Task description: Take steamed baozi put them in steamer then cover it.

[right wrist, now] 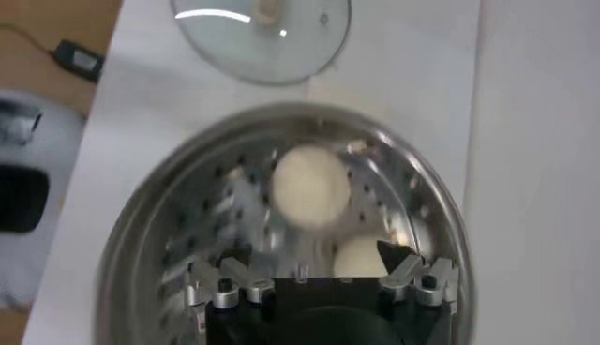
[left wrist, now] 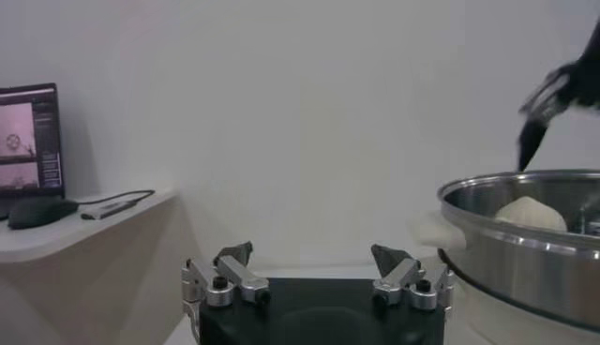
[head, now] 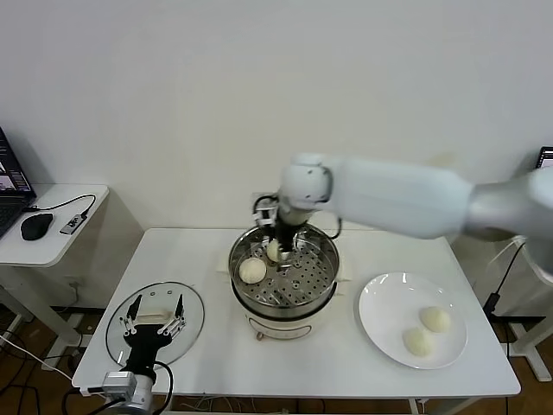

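The steamer (head: 238, 252) stands mid-table, with two baozi on its perforated tray. One baozi (head: 252, 271) lies at the left side, the other (head: 274, 251) at the back. My right gripper (head: 280, 245) hangs open just above the back one. In the right wrist view that bun (right wrist: 361, 258) lies loose between the spread fingers, closer to one fingertip (right wrist: 387, 251), and the other bun (right wrist: 311, 186) sits beyond it. Two more baozi (head: 435, 319) (head: 418, 342) rest on the white plate (head: 384, 303). My left gripper (head: 156, 313) is open over the glass lid (head: 192, 322).
The lid lies flat on the table's front left, also seen in the right wrist view (right wrist: 262, 37). A side table (head: 52, 246) with a mouse (head: 36, 226) and a laptop stands off to the left. The left wrist view shows the steamer wall (left wrist: 525, 267) close by.
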